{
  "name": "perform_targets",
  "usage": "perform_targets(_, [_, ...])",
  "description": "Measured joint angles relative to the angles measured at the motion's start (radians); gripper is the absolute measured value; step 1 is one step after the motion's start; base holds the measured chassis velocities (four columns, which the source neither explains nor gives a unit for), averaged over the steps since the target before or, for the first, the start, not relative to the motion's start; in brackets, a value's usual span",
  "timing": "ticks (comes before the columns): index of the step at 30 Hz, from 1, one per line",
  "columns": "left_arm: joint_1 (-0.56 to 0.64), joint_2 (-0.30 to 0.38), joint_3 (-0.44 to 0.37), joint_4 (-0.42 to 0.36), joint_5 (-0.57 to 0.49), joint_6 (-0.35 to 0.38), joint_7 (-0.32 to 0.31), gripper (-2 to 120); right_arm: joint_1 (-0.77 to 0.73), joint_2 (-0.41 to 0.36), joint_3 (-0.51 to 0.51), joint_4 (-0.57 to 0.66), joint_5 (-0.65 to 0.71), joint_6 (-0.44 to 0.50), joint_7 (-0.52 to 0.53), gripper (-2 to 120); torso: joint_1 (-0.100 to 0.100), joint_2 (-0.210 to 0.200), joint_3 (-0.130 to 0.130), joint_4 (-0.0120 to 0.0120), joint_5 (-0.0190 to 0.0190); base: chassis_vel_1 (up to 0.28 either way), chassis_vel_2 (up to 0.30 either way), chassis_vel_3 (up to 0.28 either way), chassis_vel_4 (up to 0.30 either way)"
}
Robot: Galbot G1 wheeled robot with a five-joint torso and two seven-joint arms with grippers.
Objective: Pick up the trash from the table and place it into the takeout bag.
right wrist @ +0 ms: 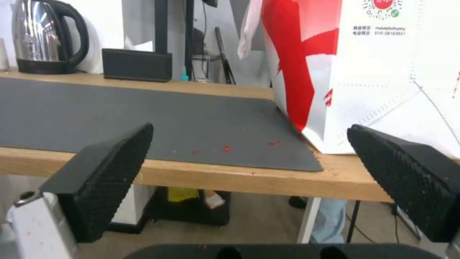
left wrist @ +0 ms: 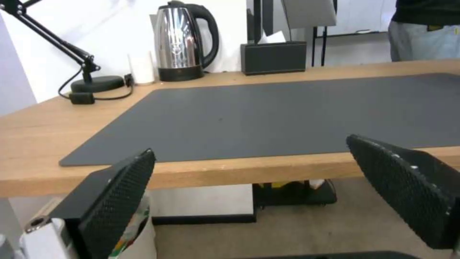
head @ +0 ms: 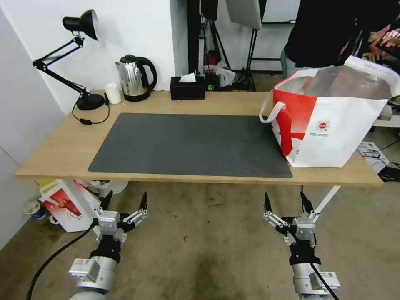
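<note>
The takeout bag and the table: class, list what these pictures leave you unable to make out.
- Contents of the takeout bag: head view, hidden by its own walls and the glare on its silvery lining.
- Far right end of the table: head view, behind the bag.

White walls [head: 137,29], mottled brown floor [head: 208,246], black desk lamp [head: 81,25], dark tripod stands [head: 216,46] behind.

the takeout bag [head: 333,121] stands on the table's [head: 62,154] right end, kettle [head: 134,78] at back left.
</note>
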Motion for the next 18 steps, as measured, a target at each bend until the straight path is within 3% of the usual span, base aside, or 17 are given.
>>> perform_targets(18, [0.000,0.000,0.000,0.000,-0.001,0.001,0.001,100,0.000,0.000,0.000,0.000,0.000,0.000,0.000,100,0.000,0.000,0.000,0.0000,0.0000,0.000,0.000,0.000,0.000])
